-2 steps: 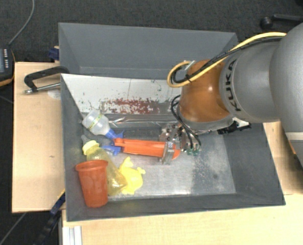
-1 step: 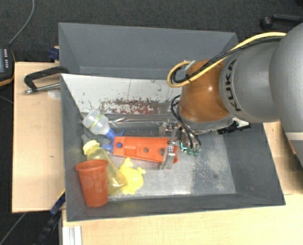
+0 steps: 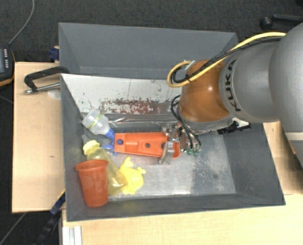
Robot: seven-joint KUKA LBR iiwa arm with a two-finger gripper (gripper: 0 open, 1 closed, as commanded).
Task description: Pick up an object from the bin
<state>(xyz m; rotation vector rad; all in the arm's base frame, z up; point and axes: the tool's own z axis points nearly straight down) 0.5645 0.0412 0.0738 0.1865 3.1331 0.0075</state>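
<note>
Gripper sits low in the bin, its flat orange plastic piece reaching across the middle of the floor. The bottles crowd the blue suction cups at its left end, so I cannot tell whether they hold anything. That end lies right at the clutter. The left side holds a heap: red cup upright, crumpled yellow wrapper, clear bottle nearer the back wall.
</note>
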